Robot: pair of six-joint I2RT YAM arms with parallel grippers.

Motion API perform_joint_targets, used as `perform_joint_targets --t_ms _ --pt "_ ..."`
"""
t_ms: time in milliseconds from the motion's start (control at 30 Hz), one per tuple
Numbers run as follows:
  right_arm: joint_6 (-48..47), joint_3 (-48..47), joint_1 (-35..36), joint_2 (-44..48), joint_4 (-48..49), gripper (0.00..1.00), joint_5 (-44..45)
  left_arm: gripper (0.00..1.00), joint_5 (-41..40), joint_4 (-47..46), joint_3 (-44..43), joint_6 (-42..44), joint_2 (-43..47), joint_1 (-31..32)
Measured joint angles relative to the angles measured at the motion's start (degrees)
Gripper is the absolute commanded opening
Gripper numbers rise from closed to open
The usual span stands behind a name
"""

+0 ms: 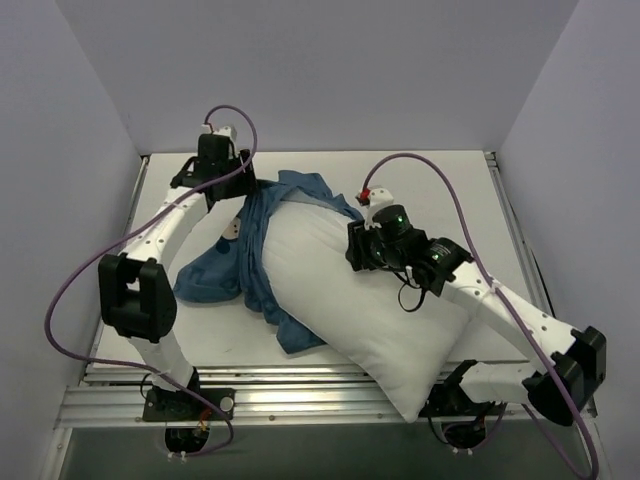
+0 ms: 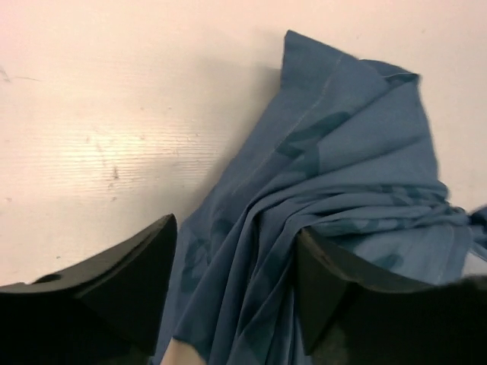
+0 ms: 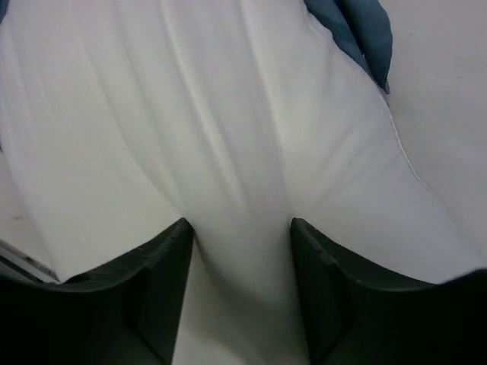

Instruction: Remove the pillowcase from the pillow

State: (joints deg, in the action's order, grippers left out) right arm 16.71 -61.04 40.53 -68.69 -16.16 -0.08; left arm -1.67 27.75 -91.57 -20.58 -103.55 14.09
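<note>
So you've got the white worktop carrying everything. The biggest thing on it is the pillow: it lies on a diagonal, one end toward the far middle and its near corner poking over the worktop's near edge by the right arm's base. Most of it is bare white.

The pillowcase is bunched into a rumpled blue band around the pillow's far-left end, and a loose flap spills onto the worktop to the left.

Your left claw is out at that far-left end. It's released, jaws well apart, with slack blue folds running through the gap and bare worktop just to the left.

Your right claw sits on the pillow's upper side, a finger on each side of a raised white ridge. Both touch it, but I honestly can't tell if it's squeezing or loose.
</note>
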Motion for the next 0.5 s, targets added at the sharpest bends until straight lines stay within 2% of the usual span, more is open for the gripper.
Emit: perform_joint_targets --t_ms 33,67,167,233,333,500 --pt "-0.2 -1.05 0.0 -1.92 0.26 0.59 0.92 0.88 -0.28 -1.11 1.55 -0.72 2.64 -0.5" --pt "-0.48 -2.29 0.0 -3.65 0.57 0.71 1.51 0.92 -0.7 -1.86 3.3 -1.38 5.49 -0.9" --pt "-1.75 -6.93 0.61 -7.34 0.83 0.87 3.69 0.97 -2.01 -3.3 8.7 -3.28 16.57 -1.4" --pt "-3.19 -9.84 2.49 -8.39 0.7 0.91 6.25 0.97 -2.71 -4.31 12.26 -3.93 24.06 -1.07" --pt "-6.25 -14.32 8.92 -9.33 0.52 0.95 10.6 0.97 -3.3 -4.2 18.49 -4.5 35.23 -0.04" --pt "-11.52 -17.0 18.08 -10.58 1.09 1.0 12.35 0.91 -2.99 -1.16 32.65 -6.38 50.64 1.01"
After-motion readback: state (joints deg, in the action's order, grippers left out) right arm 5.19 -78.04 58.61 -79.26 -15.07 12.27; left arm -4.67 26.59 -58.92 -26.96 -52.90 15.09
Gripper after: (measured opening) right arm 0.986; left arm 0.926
